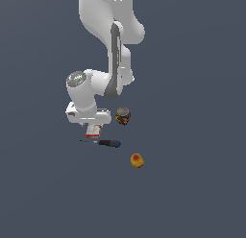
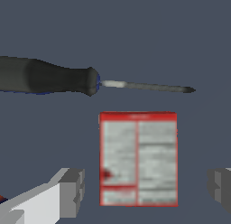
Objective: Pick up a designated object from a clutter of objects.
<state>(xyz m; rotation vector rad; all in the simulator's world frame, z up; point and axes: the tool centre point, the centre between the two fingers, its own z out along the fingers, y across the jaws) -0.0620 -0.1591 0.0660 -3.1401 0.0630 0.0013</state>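
Fingers [image 2: 67, 193] fill the near edge of the wrist view, one pad each side of the box [image 2: 138, 158], set wide apart with clear floor between each pad and the box edge, so nothing is held or touched as far as you can see. Arm [image 1: 113, 50] is the biggest thing in the exterior view, bent down with the gripper [image 1: 91, 128] right over the box [image 1: 93, 131], which lies flat on the floor and is half hidden by the hand. Step in hand, I'd say: pre-grasp, lined up above the target, not yet closed. Next move probably needs a straight descent until the pads bracket the box's two red side edges, then close; the box is thin, so you likely have to go low, nearly to the floor. Screwdriver [image 2: 49, 77] lies just beside the box, apart from it, shaft [image 2: 146, 86] running along one short edge; watch that on the way down. Jar [image 1: 123, 116] sits near, toward the exterior view's right. Fruit [image 1: 137, 160] is well apart, no concern.
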